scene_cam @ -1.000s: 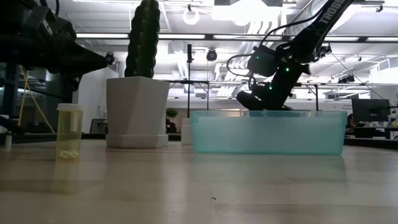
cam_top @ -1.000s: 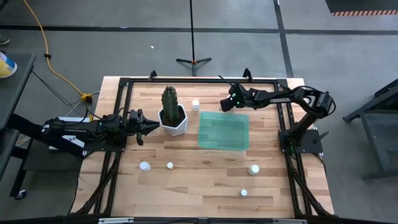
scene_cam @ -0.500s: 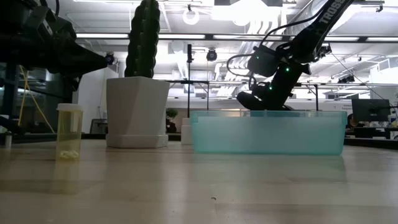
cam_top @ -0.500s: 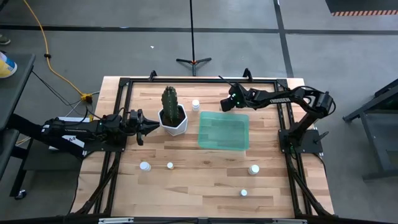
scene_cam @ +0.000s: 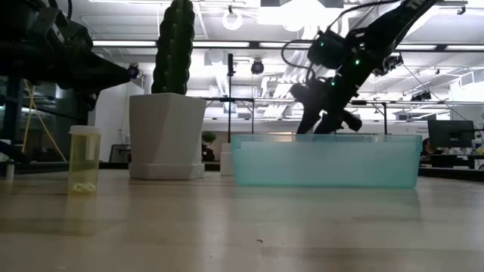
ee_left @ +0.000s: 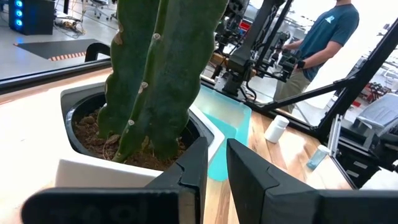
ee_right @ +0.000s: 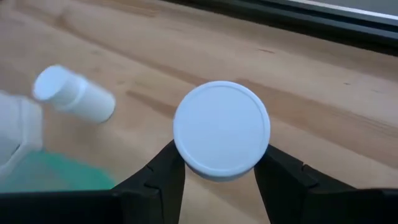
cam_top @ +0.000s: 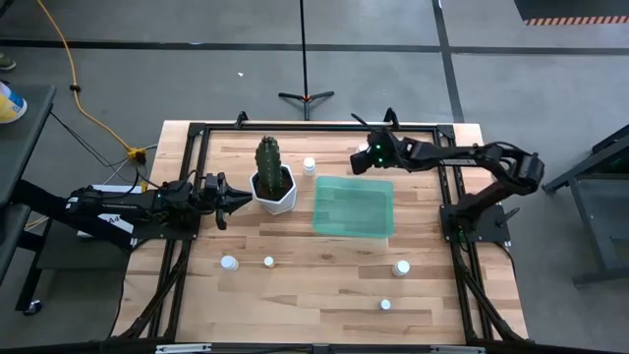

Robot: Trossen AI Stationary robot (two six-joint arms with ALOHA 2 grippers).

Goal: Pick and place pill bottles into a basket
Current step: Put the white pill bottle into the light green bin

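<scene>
While the left gripper (cam_top: 228,200) waits near the bench's left edge, just beside the white cactus pot (cam_top: 275,192), its fingers (ee_left: 249,180) stand close together with only a narrow gap and nothing between them. The cactus (ee_left: 161,68) fills most of the left wrist view, with the teal basket (ee_left: 227,118) beyond the pot.

The right gripper (cam_top: 362,160) hangs over the far edge of the bench, just behind the basket's (cam_top: 354,206) far rim, its fingertips level with the rim in the low view (scene_cam: 327,121). Its fingers (ee_right: 283,183) are clamped on a white-capped pill bottle (ee_right: 221,129), seen cap-on in the right wrist view, held above bare wood with a corner of the basket below.

The basket sits at the middle of the bench, right of the pot; no bottle lies inside it. One standing pill bottle (cam_top: 309,165) is near the far edge, between the pot and the basket's far left corner. Four more stand toward the near edge: two side by side at near left (cam_top: 229,263) (cam_top: 268,262), one near the basket's near right corner (cam_top: 401,267), and one closest to the near edge (cam_top: 385,305). In the low view a yellowish translucent bottle (scene_cam: 84,161) stands at the left.

A person (ee_left: 323,43) stands in the room beyond the bench.
</scene>
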